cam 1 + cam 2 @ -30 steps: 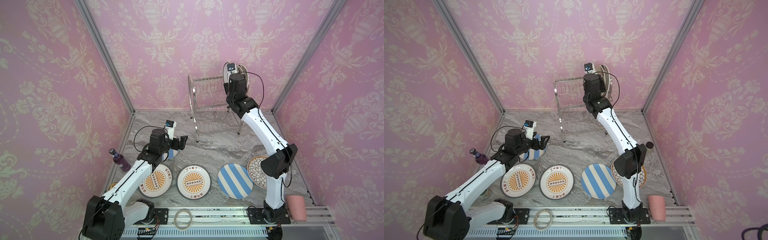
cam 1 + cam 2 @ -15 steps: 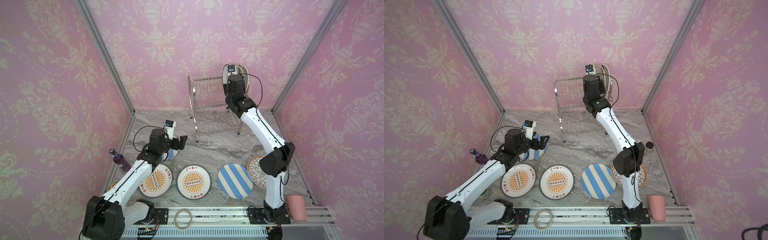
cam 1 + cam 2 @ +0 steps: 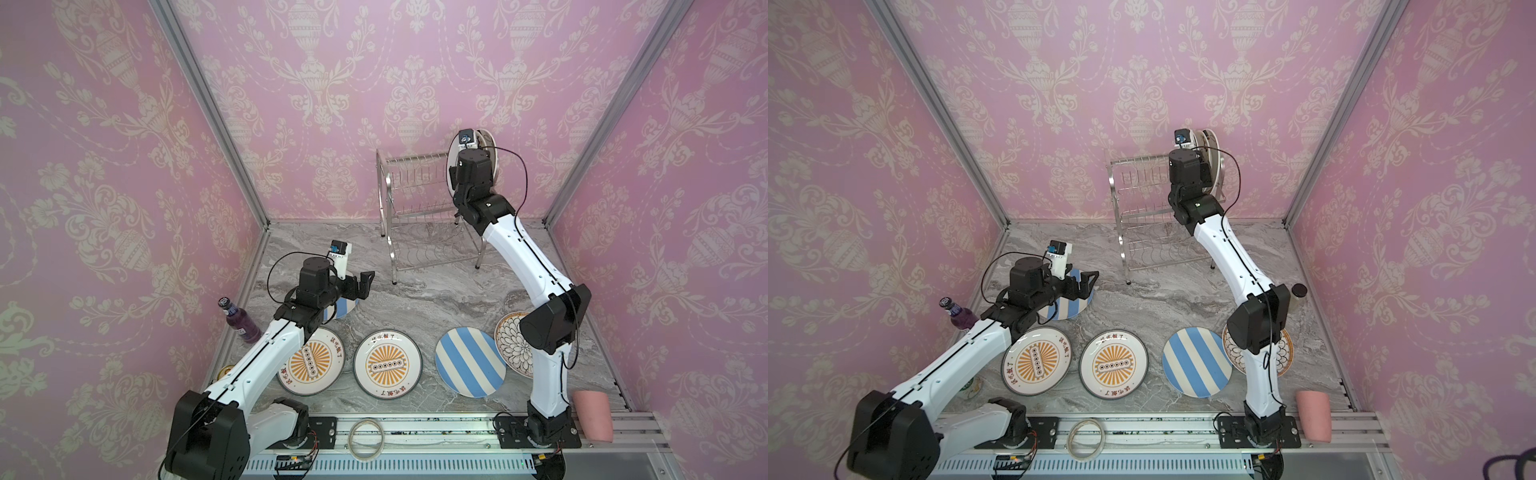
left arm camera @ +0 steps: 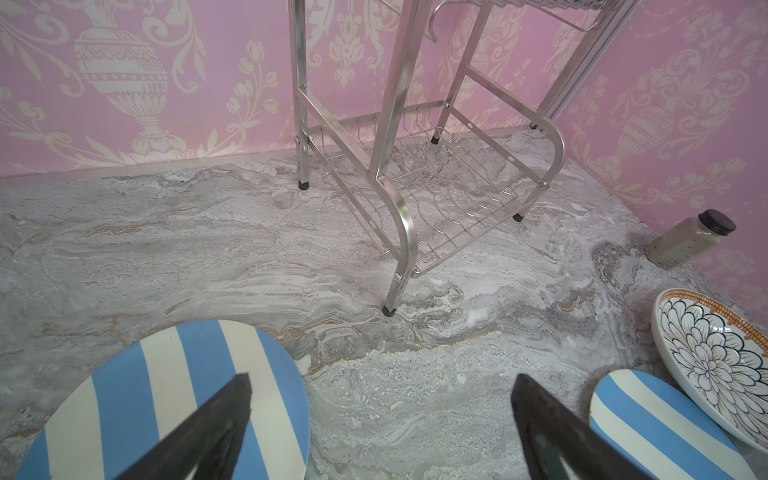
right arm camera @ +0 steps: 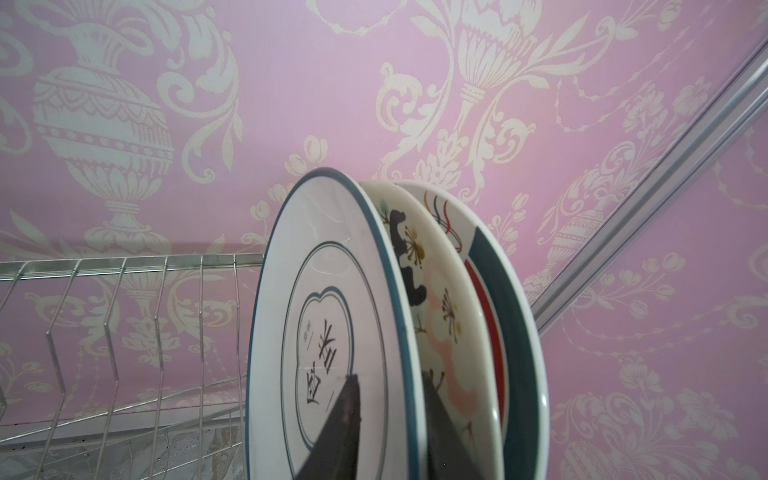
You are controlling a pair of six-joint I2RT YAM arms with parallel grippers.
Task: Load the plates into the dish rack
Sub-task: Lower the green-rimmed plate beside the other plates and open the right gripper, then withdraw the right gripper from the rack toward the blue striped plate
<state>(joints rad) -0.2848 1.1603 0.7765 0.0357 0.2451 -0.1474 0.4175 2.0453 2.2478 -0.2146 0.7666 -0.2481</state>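
The right arm point(image 3: 519, 249) stretches up to the dish rack's point(image 3: 415, 158) top tier, right fingers point(image 5: 340, 424) narrowly straddling an upright teal-rimmed plate point(image 5: 324, 291), grip uncertain. The left fingers point(image 4: 216, 419) hover wide near a blue-striped plate point(image 4: 124, 395).

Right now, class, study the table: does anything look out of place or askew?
Yes. The petal plate overlaps the edge of a striped plate and looks propped askew instead of flat. A pink cup and a tape roll sit on the front rail, strays among the dishes.
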